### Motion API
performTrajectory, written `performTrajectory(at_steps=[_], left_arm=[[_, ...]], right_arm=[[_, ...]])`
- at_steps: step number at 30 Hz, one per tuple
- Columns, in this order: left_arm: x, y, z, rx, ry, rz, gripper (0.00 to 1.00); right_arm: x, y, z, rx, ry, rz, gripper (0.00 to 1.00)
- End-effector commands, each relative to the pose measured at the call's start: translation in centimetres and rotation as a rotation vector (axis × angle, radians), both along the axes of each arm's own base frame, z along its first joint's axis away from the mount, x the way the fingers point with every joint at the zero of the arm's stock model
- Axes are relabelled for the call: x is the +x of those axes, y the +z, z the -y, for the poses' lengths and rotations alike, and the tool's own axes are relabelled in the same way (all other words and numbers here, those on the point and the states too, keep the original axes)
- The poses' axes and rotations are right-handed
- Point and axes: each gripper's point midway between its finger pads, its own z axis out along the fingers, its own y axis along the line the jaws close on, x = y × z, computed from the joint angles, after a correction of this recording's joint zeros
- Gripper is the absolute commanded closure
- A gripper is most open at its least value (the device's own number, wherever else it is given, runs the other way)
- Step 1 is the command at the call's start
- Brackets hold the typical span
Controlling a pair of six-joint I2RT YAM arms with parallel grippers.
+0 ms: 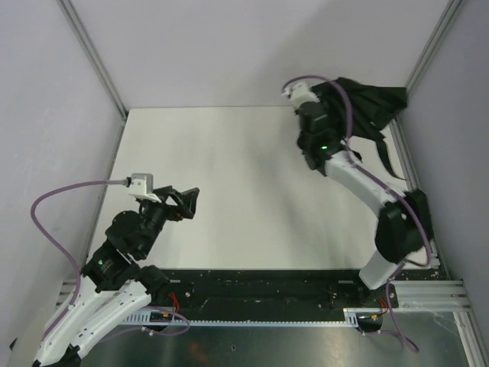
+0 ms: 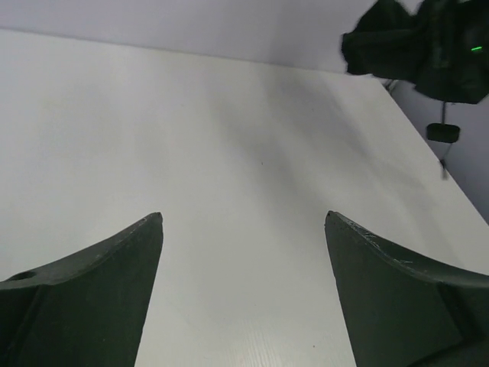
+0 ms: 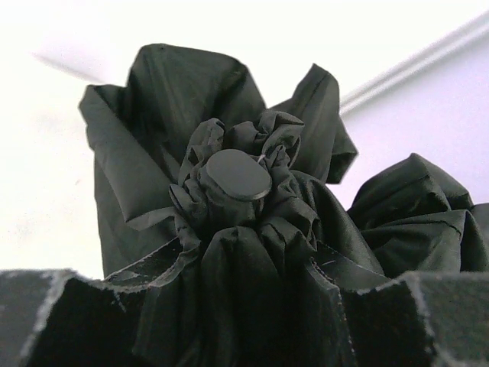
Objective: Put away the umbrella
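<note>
The umbrella (image 1: 372, 103) is a bunched mass of black fabric held up at the far right corner of the white table (image 1: 229, 191). Its strap (image 1: 384, 157) hangs down beside the right arm. My right gripper (image 1: 335, 105) is shut on the umbrella. In the right wrist view, gathered fabric fills the gap between my fingers (image 3: 428, 313), and the round end cap (image 3: 238, 174) sticks up above my right gripper (image 3: 244, 306). My left gripper (image 1: 189, 202) hovers open and empty over the near left of the table. The left wrist view shows my left gripper (image 2: 244, 216) with wide-spread jaws, and the umbrella (image 2: 405, 42) far off.
Grey walls with metal frame posts (image 1: 95, 61) close in the table on the left, back and right. A black rail (image 1: 260, 287) with the arm bases runs along the near edge. A purple cable (image 1: 65, 195) loops off the left wrist.
</note>
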Motion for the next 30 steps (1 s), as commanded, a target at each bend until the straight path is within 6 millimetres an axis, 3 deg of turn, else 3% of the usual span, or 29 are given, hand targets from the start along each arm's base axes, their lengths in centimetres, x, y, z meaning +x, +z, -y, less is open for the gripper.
performTrajectory(at_steps=[1, 4, 6, 9, 12, 17, 20, 24, 27, 30], left_arm=[[-0.2, -0.3, 1.0, -0.117, -0.030, -0.011, 0.10], [-0.5, -0.9, 1.2, -0.140, -0.048, -0.019, 0.10], [-0.7, -1.3, 1.2, -0.153, -0.052, -0.023, 0.10], [-0.9, -2.0, 1.3, -0.180, -0.056, -0.034, 0.11], [-1.1, -2.8, 1.7, -0.196, -0.071, -0.054, 0.11], [-1.3, -4.1, 2.4, -0.235, -0.094, -0.101, 0.12], [-1.4, -4.6, 2.8, -0.283, -0.103, -0.134, 0.13], [-1.5, -5.1, 3.7, -0.338, -0.118, -0.187, 0.14], [-1.6, -6.3, 4.7, -0.393, -0.131, -0.267, 0.17], [-1.6, -9.0, 5.9, -0.472, -0.117, -0.405, 0.20]], right_arm=[[1.0, -5.3, -5.8, -0.237, 0.013, -0.076, 1.00], [0.0, -12.8, -11.4, -0.350, 0.142, -0.209, 1.00], [-2.0, -17.7, -14.8, -0.407, 0.252, -0.321, 1.00], [-5.7, -23.4, -18.4, -0.413, 0.418, -0.492, 1.00], [-10.2, -28.1, -20.0, -0.404, 0.578, -0.711, 1.00], [-17.9, -34.6, -20.3, -0.329, 0.814, -1.119, 1.00], [-22.1, -37.2, -20.3, -0.227, 0.911, -1.340, 1.00], [-25.7, -38.7, -20.4, -0.056, 0.968, -1.551, 1.00], [-27.2, -38.5, -20.6, 0.067, 0.991, -1.665, 1.00], [-28.2, -37.2, -21.4, 0.259, 1.025, -1.764, 1.00]])
